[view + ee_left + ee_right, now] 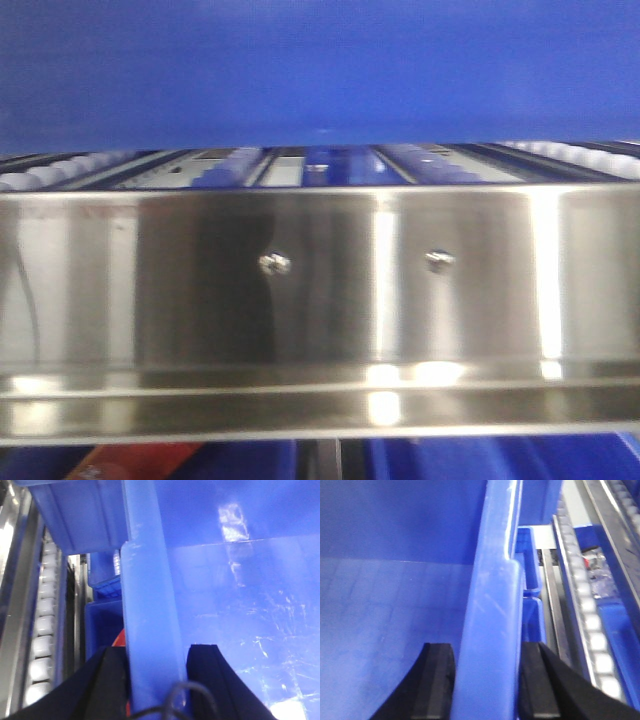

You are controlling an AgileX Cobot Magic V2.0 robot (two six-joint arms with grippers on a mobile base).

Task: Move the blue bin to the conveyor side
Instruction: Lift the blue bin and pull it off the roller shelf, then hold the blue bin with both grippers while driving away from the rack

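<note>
Where the front view looks level across the steel rack [150, 280], the bin [320, 70] fills the whole top of the picture. Its blue wall hangs just over the rollers [45, 172], and whether its base touches them cannot be told. Two screws [274, 263] sit in the rack's shiny face, and blurred blue and red shapes show beneath it.

In the left wrist view, the left gripper [155, 680] straddles the bin's thick rim. One black finger [112, 675] is outside the wall and the other inside, both pressed against the plastic, so the gripper is clenched on the bin. A thin dark cable [170, 700] loops across the rim near the fingers. The bin's glossy, scuffed inside lies to the right. To the left, white rollers run along a steel rail, with other blue crates [102, 620] lower down between rail and bin.

In the right wrist view, the right gripper [487, 685] grasps the bin's right-hand rim in the same way, with one finger inside and its mate outside, both tight on the plastic. Beyond the wall lie more crates and a roller track, and one crate under the track holds clear-wrapped things [600, 575].
</note>
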